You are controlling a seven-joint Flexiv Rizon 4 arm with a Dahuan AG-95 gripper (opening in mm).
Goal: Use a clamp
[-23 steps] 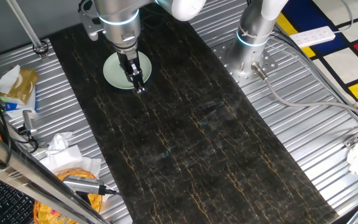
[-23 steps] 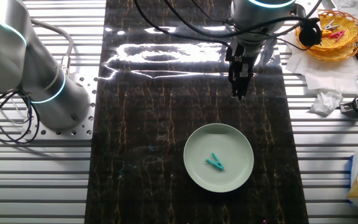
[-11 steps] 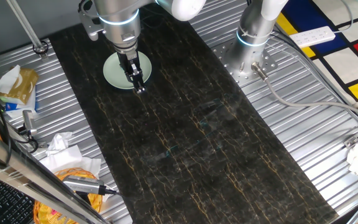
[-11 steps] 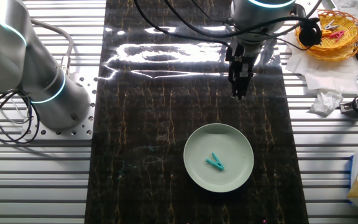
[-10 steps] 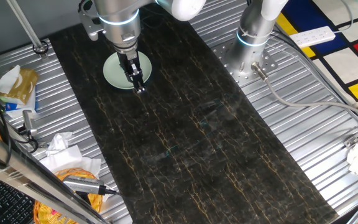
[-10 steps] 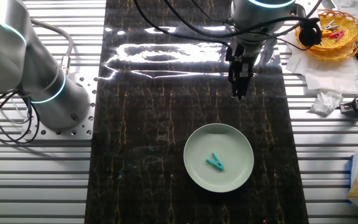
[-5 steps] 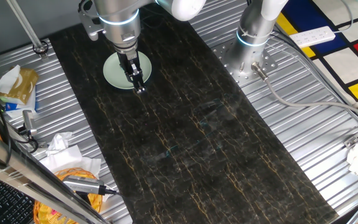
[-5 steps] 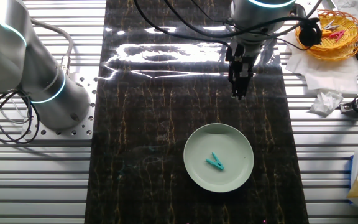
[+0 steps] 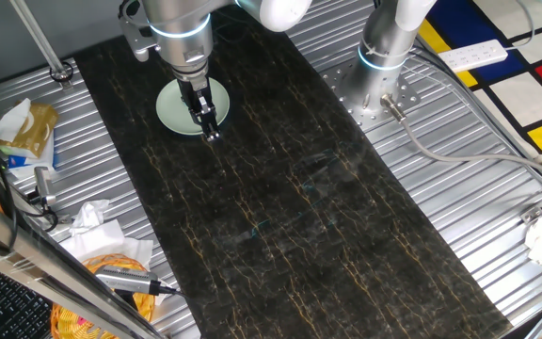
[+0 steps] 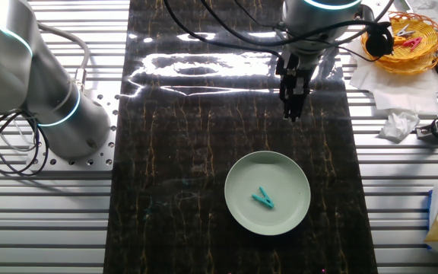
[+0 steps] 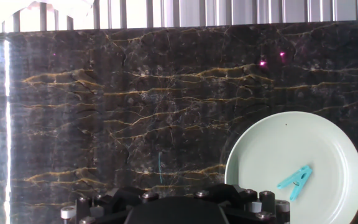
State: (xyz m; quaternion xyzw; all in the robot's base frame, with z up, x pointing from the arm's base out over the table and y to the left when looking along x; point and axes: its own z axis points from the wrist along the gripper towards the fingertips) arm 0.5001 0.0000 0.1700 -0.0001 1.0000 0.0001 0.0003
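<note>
Nothing moves since earlier: we log clamp [image 10: 263, 199] lying on plate [image 10: 293, 171], our gripper [image 10: 292, 116] apart, jaws open.

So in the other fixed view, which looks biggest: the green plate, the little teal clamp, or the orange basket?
1. Plate, largest.
2. Orange basket, clearly smaller, though partly covered by the arm.
3. Clamp, smallest by far.

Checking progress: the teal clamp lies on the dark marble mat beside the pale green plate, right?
Not quite. The teal clamp lies on the pale green plate itself, not on the mat beside it; the other fixed view shows this clearly.
</note>
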